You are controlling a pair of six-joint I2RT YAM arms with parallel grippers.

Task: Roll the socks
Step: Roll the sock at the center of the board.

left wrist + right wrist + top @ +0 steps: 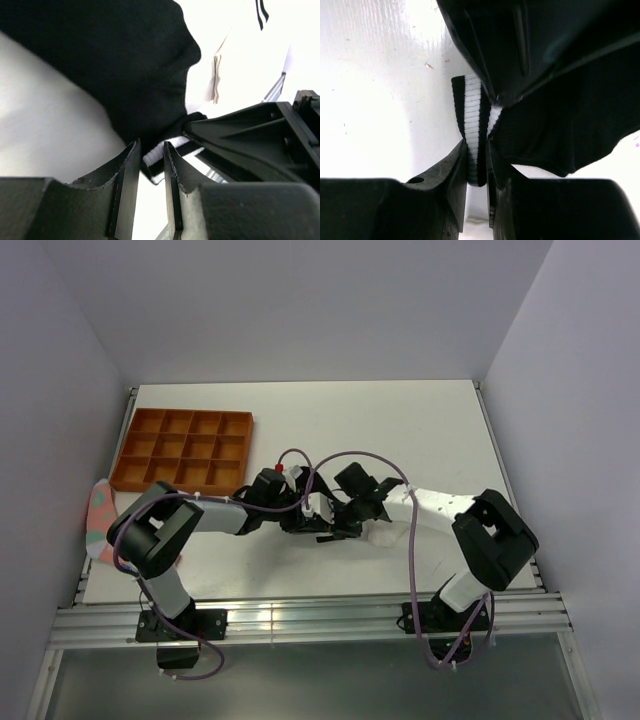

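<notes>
The black sock [125, 65] lies bunched at the table's middle, where both grippers meet. Its white-striped cuff [472, 110] is pinched between the fingers of my right gripper [477, 145], which is shut on it. My left gripper [150, 147] faces it with its jaws a little apart. The cuff [157, 155] lies just past their tips and shows in the gap. In the top view, the left gripper [318, 512] and right gripper [345, 512] nearly touch. The white sock [383, 536] lies beside them to the right, and its black stripes [260, 12] show in the left wrist view.
An orange compartment tray [185, 448] stands at the back left. A pink fabric piece with teal patches [100, 520] hangs over the table's left edge. Purple cables [330, 455] loop above the grippers. Walls close in on three sides.
</notes>
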